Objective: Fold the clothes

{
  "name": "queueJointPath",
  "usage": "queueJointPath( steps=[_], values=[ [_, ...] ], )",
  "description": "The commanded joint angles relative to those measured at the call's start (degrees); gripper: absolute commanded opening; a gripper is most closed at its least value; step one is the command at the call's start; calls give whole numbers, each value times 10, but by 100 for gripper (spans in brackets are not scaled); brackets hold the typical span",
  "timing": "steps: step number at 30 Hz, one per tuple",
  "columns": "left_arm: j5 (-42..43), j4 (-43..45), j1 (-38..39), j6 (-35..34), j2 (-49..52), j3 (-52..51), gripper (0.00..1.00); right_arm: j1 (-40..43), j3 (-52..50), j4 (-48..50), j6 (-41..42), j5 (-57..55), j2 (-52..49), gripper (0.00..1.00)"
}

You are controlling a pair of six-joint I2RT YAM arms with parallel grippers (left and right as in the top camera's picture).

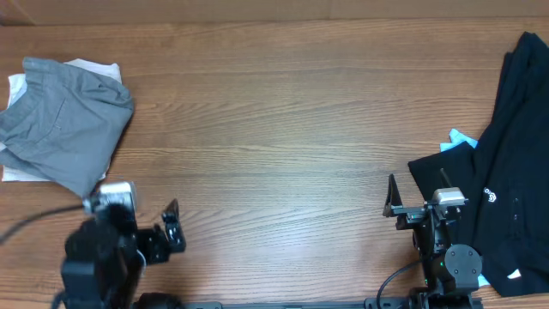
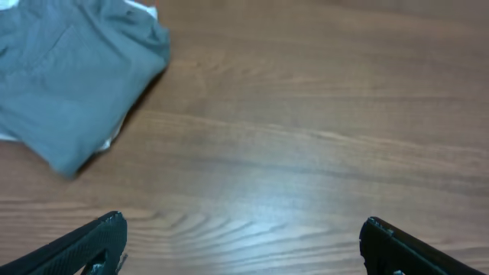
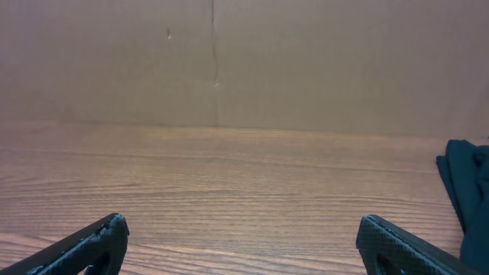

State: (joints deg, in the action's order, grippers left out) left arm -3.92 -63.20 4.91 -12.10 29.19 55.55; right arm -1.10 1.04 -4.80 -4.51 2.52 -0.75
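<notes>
A folded mid-grey garment (image 1: 60, 124) lies at the table's left on top of an off-white one (image 1: 17, 86) whose edges peek out. It also shows in the left wrist view (image 2: 69, 84). A black garment (image 1: 510, 163) is heaped at the right edge, and its edge shows in the right wrist view (image 3: 466, 187). My left gripper (image 1: 171, 225) is open and empty near the front left, just right of the grey garment. My right gripper (image 1: 391, 199) is open and empty near the front right, beside the black garment.
A light blue item (image 1: 461, 140) peeks from under the black garment. Bare wooden table (image 1: 283, 129) spans between the two piles. A brown cardboard wall (image 3: 229, 61) stands behind the table's far edge.
</notes>
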Motion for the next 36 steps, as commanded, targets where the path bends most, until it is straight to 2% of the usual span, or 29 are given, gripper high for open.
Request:
queueJointPath(
  steps=[1,4,6,8,16,21,25,29,36],
  values=[
    [-1,84,1,-3,-87,-110,100,3,-6,2,0,-3,5,100],
    [40,177,-13,6,-154,-202,100,3,-6,2,0,-3,5,100],
    [94,249,-21,38,-204,-273,100,3,-6,2,0,-3,5,100],
    [105,290,-23,42,-229,-311,100,3,-6,2,0,-3,5,100],
    [100,501,-24,75,-290,-440,100,3,-6,2,0,-3,5,100],
    [46,603,-24,85,-290,-492,100,3,-6,2,0,-3,5,100],
    [0,637,-24,82,-290,-526,100,3,-6,2,0,-3,5,100],
    [12,583,-24,58,-290,-553,100,3,-6,2,0,-3,5,100],
    [12,591,-24,61,-290,-553,100,3,-6,2,0,-3,5,100]
  ],
)
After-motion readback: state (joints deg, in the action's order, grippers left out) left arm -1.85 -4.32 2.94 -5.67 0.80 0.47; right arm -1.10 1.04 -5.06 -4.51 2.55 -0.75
